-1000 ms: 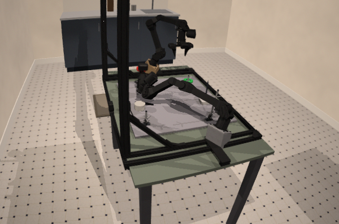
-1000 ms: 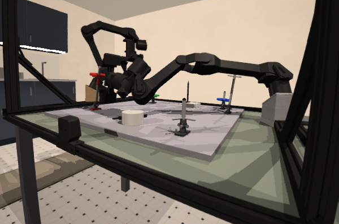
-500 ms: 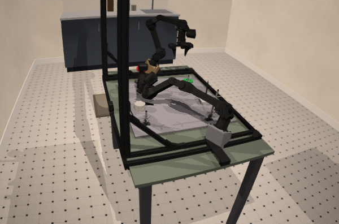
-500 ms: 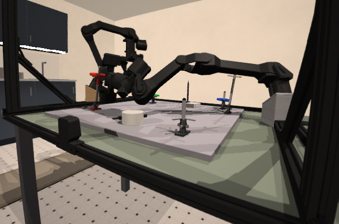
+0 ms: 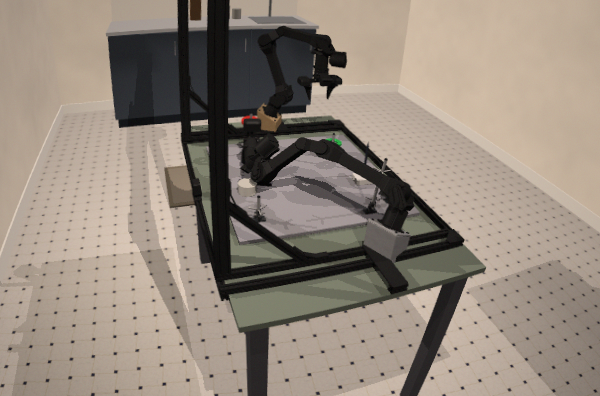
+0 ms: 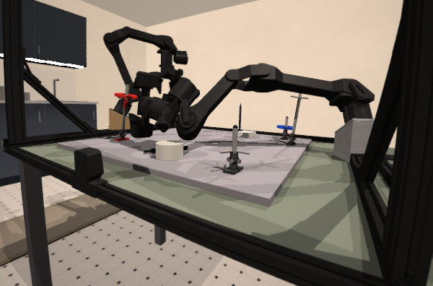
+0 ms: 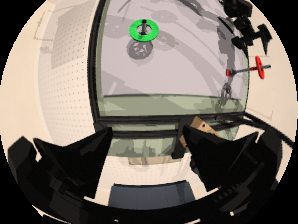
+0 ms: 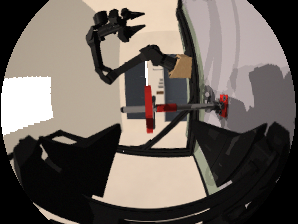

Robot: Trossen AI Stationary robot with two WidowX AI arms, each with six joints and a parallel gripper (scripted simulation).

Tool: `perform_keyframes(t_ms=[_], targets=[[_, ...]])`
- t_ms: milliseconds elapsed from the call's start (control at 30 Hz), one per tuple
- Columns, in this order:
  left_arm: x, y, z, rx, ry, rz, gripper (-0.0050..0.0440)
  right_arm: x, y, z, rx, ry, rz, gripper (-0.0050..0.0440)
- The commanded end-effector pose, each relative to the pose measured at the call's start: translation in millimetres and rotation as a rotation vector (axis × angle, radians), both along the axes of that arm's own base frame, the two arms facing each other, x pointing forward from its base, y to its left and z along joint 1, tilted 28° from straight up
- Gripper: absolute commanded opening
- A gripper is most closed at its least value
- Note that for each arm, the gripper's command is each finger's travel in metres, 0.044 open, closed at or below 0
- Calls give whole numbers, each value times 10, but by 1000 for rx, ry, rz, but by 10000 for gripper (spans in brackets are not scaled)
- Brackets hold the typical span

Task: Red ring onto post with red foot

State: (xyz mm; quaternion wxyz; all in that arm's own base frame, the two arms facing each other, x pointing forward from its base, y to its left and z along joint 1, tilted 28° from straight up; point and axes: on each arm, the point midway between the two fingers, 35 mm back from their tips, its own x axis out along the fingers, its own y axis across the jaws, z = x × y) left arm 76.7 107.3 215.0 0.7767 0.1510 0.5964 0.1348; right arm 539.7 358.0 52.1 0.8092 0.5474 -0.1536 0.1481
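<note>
The red ring (image 6: 131,97) (image 7: 259,68) (image 8: 148,96) is around the upper part of the tall post (image 6: 124,120) (image 8: 190,107) with the red foot (image 6: 121,139) (image 7: 229,73) (image 8: 224,106). The post tip sticks out through the hole. The ring looks square to the post, at the pins' height; contact with all three pins cannot be made out. The post stands upright. My right gripper (image 8: 157,126) is open and empty beside the post, its fingers clear of ring and post. My left gripper (image 5: 318,96) (image 7: 148,130) is open and empty, high above the table's far end.
A green ring (image 5: 340,142) (image 7: 134,31) and a blue ring (image 6: 280,127) are on short posts. A bare short post (image 5: 258,207) (image 6: 234,139), a tall bare post (image 6: 296,116), a white cylinder (image 5: 246,188) (image 6: 169,152) and a spike on a white block (image 6: 248,134) stand on the board.
</note>
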Motion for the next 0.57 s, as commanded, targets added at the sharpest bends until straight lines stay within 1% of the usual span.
perform_keyframes(t_ms=[0, 100, 133, 200, 267, 433, 533], targets=[[1, -5, 2, -3, -4, 3, 400, -19, -3, 90, 7, -12, -6, 400], [1, -5, 2, -3, -4, 3, 400, -29, 8, 113, 7, -12, -6, 400], [1, -5, 2, -3, -4, 3, 400, -61, 40, 184, 7, -12, -6, 400], [1, -5, 2, -3, -4, 3, 400, -176, 138, 417, 7, -12, -6, 400], [1, -5, 2, -3, -4, 3, 400, -227, 173, 509, 7, -12, -6, 400], [1, -5, 2, -3, -4, 3, 400, -238, 174, 504, 9, -9, -7, 400], [1, -5, 2, -3, -4, 3, 400, -411, 180, 430, 35, 29, -13, 400]])
